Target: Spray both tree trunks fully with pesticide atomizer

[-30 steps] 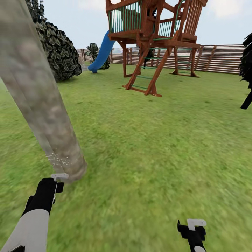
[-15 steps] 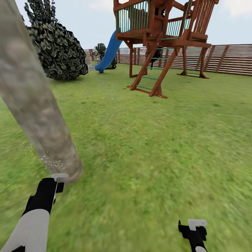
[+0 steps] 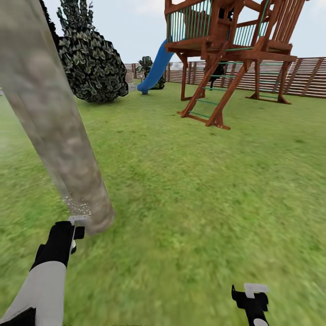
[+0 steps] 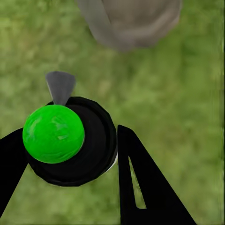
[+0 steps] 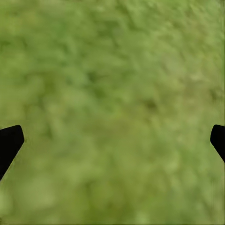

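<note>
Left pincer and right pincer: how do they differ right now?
The left pincer is shut on the atomizer with its green ball top; the right pincer is open, holding nothing. The left sits at the base of the tree trunk, by white specks; the right hangs over bare grass. Both have black fingers.

The pesticide atomizer (image 4: 70, 143) is sitting clamped between the two black fingers of the left gripper (image 4: 70, 154), showing a round black body with a bright green ball top and a grey nozzle pointing toward the tree trunk (image 3: 59, 131). That trunk is rising thick and pale grey-beige with darker blotches, leaning across the view out of the green grass floor (image 3: 203, 190). Fine white specks of pesticide (image 3: 79, 207) are clinging low on the trunk, just above its base and just beyond the nozzle.
</note>
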